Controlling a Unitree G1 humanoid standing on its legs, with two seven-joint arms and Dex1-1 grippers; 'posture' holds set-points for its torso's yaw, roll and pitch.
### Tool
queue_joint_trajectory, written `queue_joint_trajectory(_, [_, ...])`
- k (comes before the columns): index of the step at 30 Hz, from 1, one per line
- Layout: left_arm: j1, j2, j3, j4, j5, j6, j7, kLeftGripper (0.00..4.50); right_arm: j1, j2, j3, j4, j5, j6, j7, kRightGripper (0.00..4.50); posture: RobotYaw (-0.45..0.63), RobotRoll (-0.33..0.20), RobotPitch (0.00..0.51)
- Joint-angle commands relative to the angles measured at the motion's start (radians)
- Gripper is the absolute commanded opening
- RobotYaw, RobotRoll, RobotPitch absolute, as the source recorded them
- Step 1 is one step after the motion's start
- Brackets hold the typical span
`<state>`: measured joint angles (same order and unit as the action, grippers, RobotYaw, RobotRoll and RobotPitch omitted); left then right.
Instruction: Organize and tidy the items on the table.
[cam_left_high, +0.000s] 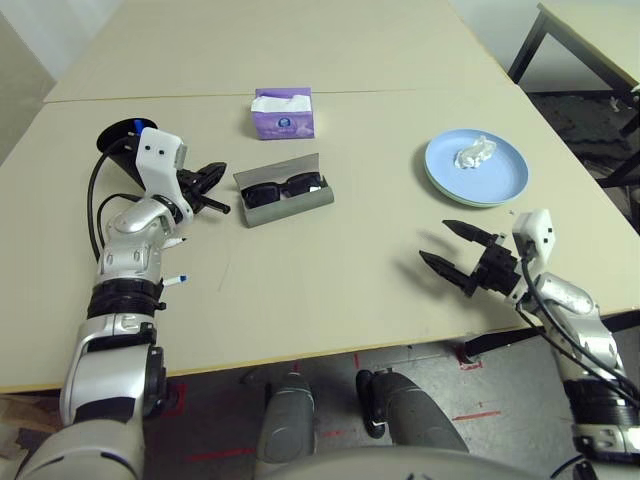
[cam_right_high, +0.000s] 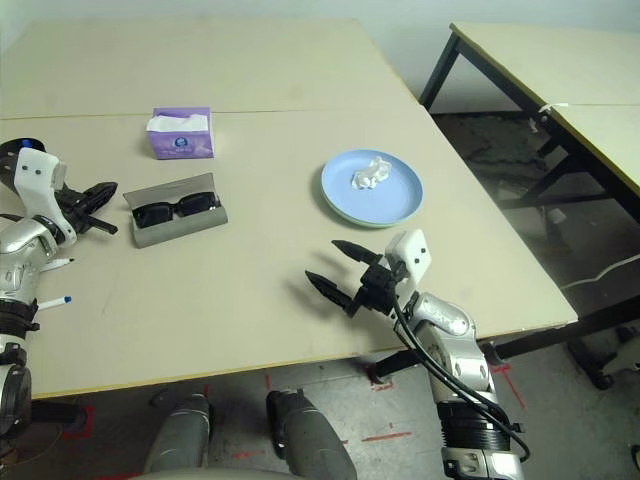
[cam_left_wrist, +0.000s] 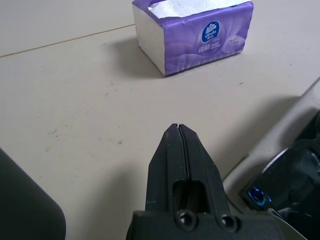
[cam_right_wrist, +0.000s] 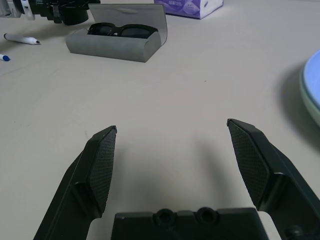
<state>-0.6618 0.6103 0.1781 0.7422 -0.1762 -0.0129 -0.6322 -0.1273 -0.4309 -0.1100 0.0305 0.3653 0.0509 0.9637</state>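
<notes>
Right pincer (cam_left_high: 456, 256) spread wide over bare table (cam_left_high: 330, 280) near its front edge; left pincer (cam_left_wrist: 179, 131) closed, empty, beside case (cam_left_high: 285, 200).

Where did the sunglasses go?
The sunglasses lie inside the open case, mid-table, just right of the left gripper and before the tissue box.

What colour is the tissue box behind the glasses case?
The tissue box is purple with white sides; the left wrist view shows it best.
</notes>
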Motion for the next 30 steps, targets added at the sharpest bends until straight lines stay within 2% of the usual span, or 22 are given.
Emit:
queue_joint_trajectory(1, [-0.011, -0.004, -0.023, 0.062, 0.026, -0.035, -0.034, 0.01, 0.022, -0.017, -0.004, -0.017, 0.017, 0.009, -0.004, 4.5, -0.08, 0.0, 0.158])
queue_joint_trajectory(8, [0.004, -0.018, -0.04, 0.063, 0.019, -0.067, -0.124, 0.01, 0.034, -0.03, -0.003, -0.023, 0.025, 0.012, -0.016, 4.5, -0.09, 0.0, 0.155])
queue_joint_trajectory(20, [0.11, -0.01, -0.095, -0.076, 0.024, -0.072, -0.265, 0.01, 0.045, -0.025, 0.015, -0.026, 0.027, 0.014, -0.029, 4.5, -0.08, 0.0, 0.156])
queue_joint_trajectory(26, [0.145, 0.003, -0.113, -0.132, 0.031, -0.061, -0.289, 0.01, 0.044, -0.018, 0.028, -0.021, 0.025, 0.014, -0.032, 4.5, -0.08, 0.0, 0.16])
queue_joint_trajectory(30, [0.145, 0.005, -0.075, -0.154, -0.001, -0.026, -0.271, 0.01, 0.041, -0.01, 0.036, -0.019, 0.023, 0.01, -0.033, 4.5, -0.08, 0.0, 0.159])
